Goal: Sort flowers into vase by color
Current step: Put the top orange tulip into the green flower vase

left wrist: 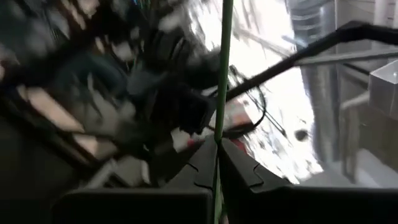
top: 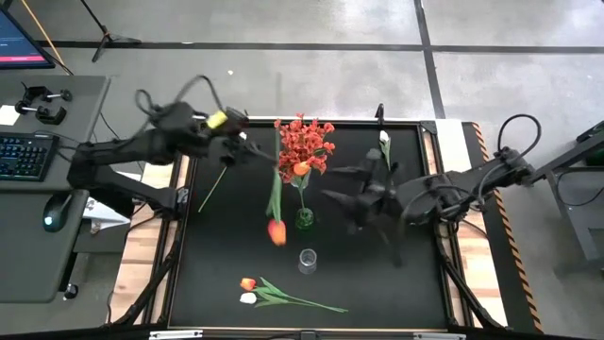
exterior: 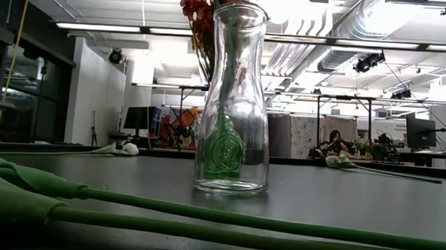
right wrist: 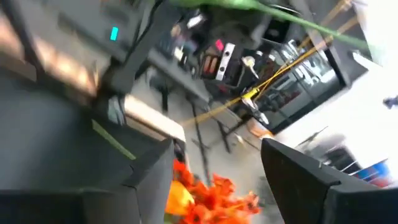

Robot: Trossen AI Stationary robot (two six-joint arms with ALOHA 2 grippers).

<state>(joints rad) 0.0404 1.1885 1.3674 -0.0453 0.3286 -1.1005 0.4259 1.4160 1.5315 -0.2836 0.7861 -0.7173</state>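
Observation:
My left gripper [top: 257, 154] reaches in from the table's left at the far side, shut on the thin green stem of an orange tulip [top: 276, 231]. Beside it, a green vase [top: 304, 219] holds bushy red flowers [top: 304, 140] and another orange tulip [top: 300, 168]. A clear vase [top: 307, 260] stands nearer, with nothing in it. An orange tulip [top: 247, 283] and a white tulip [top: 247, 298] lie on the mat near the front edge. My right gripper [top: 349, 198] hovers open, right of the green vase, holding nothing; its wrist view shows the red flowers [right wrist: 217, 193] beyond the fingers. My left gripper pinches the tulip's stem [left wrist: 219, 134] between its two fingertips, coming level from the table's left. The fingers lie across the stem. In the high view the blossom end points toward the near edge; whether it is clear of the mat I cannot tell.
A white tulip [top: 384, 142] lies at the far right of the black mat [top: 226, 255], and a loose green stem [top: 212, 189] at the far left. A desk with keyboard [top: 24, 156] and mouse stands beyond the table's left edge.

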